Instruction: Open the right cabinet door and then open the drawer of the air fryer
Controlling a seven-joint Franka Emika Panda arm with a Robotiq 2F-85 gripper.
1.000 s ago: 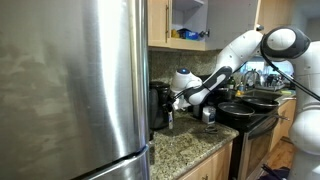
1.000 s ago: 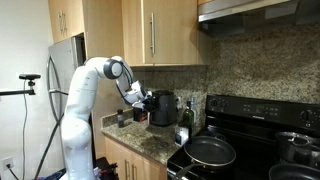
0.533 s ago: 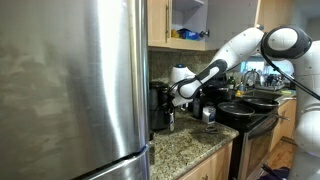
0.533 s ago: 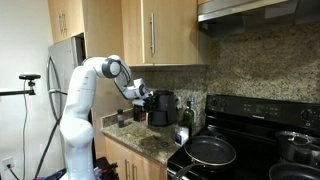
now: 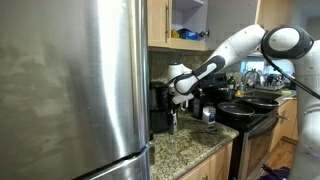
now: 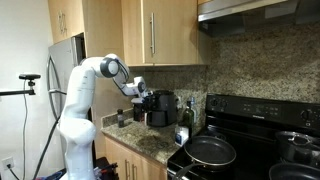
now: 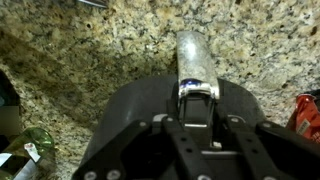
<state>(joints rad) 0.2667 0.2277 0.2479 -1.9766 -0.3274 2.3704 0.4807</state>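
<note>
The air fryer [image 6: 162,108] is a squat black appliance on the granite counter; it fills the lower wrist view [image 7: 130,115]. Its drawer handle [image 7: 194,60] sticks out with a silvery end. My gripper [image 7: 198,120] sits at the front of the air fryer in both exterior views [image 5: 176,88] [image 6: 142,98], its fingers closed on either side of the handle's black stem. The right cabinet door [image 6: 170,35], light wood with a slim silver bar handle [image 6: 152,35], stands swung open, and the cabinet's shelves [image 5: 188,25] show.
A steel fridge [image 5: 70,90] fills the near side next to the air fryer. A black stove [image 6: 250,140] with pans [image 6: 210,152] stands beside the counter. Small bottles and jars [image 6: 185,120] sit on the granite counter [image 5: 190,145] around the appliance.
My gripper and forearm have shifted slightly at the same height while staying on the handle. The cabinet door has not moved.
</note>
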